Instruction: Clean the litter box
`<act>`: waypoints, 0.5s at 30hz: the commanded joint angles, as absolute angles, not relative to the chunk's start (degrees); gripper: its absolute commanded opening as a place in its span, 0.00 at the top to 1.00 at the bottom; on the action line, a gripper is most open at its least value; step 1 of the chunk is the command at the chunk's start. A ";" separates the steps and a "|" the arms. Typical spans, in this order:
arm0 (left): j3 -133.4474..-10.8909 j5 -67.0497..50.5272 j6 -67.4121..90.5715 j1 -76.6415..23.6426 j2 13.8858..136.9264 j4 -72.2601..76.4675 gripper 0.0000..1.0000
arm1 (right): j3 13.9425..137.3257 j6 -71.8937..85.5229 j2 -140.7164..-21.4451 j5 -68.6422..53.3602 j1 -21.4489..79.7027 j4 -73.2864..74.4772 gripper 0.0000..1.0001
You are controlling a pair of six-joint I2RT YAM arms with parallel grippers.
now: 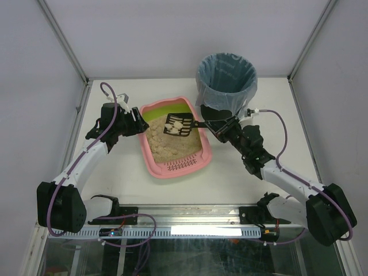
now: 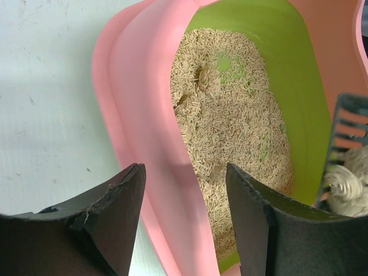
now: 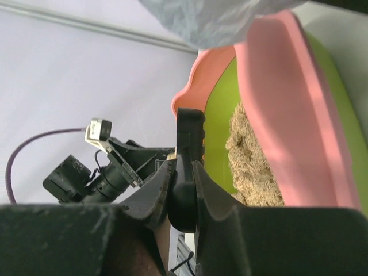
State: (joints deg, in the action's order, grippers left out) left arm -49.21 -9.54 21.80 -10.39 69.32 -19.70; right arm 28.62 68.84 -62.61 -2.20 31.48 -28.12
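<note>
The pink litter box [image 1: 148,160] lies mid-table with beige litter [image 1: 171,145] inside its lime-green wall. My left gripper [image 1: 139,123] is at its left rim. In the left wrist view that gripper [image 2: 185,172] is open, its fingers [image 2: 118,210] astride the pink rim [image 2: 144,103], one over the table and one over the litter [image 2: 230,109]. My right gripper [image 1: 221,124] is shut on the handle of a black slotted scoop [image 1: 179,125], held above the box with pale clumps [image 1: 178,125] on it. From the right wrist, that gripper [image 3: 184,172] pinches the scoop handle [image 3: 188,129].
A round black bin lined with a blue bag [image 1: 226,77] stands at the back right, just behind the right gripper; its bag [image 3: 218,17] hangs over the right wrist view. The slotted pink ledge [image 1: 183,165] is at the box's near end. Metal frame posts flank the table.
</note>
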 commanded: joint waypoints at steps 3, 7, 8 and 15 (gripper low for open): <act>-50.72 -9.06 22.19 -9.86 68.38 -17.75 0.40 | 32.66 68.55 -62.57 -2.63 33.48 -32.87 1.00; -50.92 -9.82 22.18 -9.92 68.37 -17.81 0.40 | 28.54 72.29 -59.68 0.03 28.90 -32.85 1.00; -50.70 -9.45 22.23 -9.90 68.11 -17.85 0.40 | 28.86 72.24 -60.58 -2.09 28.79 -33.69 1.00; -50.81 -9.45 22.25 -9.85 68.11 -17.76 0.40 | 31.24 71.38 -61.03 -3.68 29.47 -32.32 1.00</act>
